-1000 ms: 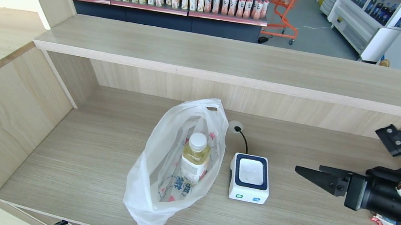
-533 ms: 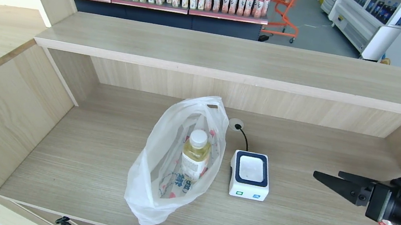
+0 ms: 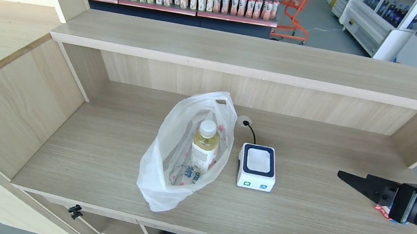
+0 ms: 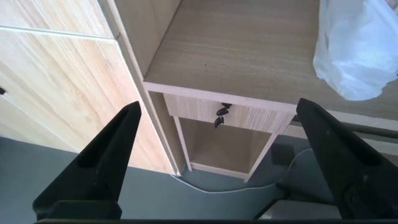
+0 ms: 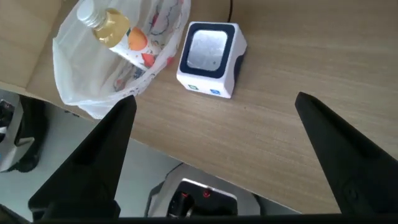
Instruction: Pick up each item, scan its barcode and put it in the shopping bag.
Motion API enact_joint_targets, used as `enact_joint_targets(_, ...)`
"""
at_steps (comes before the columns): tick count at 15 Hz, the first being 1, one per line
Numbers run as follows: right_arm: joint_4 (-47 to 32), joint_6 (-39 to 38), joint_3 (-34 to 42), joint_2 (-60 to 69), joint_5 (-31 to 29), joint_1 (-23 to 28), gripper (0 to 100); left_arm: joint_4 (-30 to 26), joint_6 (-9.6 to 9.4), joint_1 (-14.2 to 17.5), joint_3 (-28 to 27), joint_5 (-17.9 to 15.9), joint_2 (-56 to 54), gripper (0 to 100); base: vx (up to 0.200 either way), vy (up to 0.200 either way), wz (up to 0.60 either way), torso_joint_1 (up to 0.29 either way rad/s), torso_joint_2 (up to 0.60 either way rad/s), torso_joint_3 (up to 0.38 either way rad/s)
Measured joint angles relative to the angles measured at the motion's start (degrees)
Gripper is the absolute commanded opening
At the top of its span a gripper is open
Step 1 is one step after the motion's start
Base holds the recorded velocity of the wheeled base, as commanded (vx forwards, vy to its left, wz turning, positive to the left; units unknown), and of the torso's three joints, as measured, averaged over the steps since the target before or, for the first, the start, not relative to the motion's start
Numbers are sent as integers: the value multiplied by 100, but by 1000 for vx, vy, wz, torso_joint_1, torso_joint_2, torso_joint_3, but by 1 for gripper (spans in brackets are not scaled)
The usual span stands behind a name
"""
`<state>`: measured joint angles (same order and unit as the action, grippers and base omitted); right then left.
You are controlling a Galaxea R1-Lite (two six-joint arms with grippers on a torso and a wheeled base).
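Near the middle of the tabletop [image 3: 299, 229], a white shopping bag [image 3: 159, 184], mouth open, with a capped bottle [image 3: 204, 145] of yellow drink tilted inside. Just beside the bag, on the side toward the right edge, a white scanner [image 3: 256, 172], dark-framed window facing up, black cable [image 3: 251, 133] running to a hole by the back wall. Well apart from the scanner, over the right edge, the right gripper [image 3: 342, 176], fingers [image 5: 93, 162] spread wide, holding nothing. Under that arm, partly hidden, a small red, white and blue packet [image 3: 381, 209] flat on the tabletop. Off the front edge near the left corner, facing a drawer handle [image 4: 220, 118], the left gripper [image 4: 219, 104], fingers [image 4: 99, 168] likewise wide and empty.
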<state>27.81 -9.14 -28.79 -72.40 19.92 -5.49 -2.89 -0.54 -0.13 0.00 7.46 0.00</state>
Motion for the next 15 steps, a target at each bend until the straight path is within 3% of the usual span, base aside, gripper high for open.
enact_joint_targets(7, -1547, -1122, -522, 82, -152, 696, 100, 0, 22, 4, 0, -2, 0, 100, 0, -200, 0, 2, 5, 0)
enact_joint_targets(11, -1675, -1473, -673, 68, -310, 842, 100, 0, 7, 4, 0, -2, 0, 100, 0, -200, 0, 0, 2, 1)
enact_joint_targets(15, -1914, -1774, -720, 57, -503, 901, 100, 0, 0, 9, 0, -2, 0, 100, 0, 0, 0, 0, 0, 0)
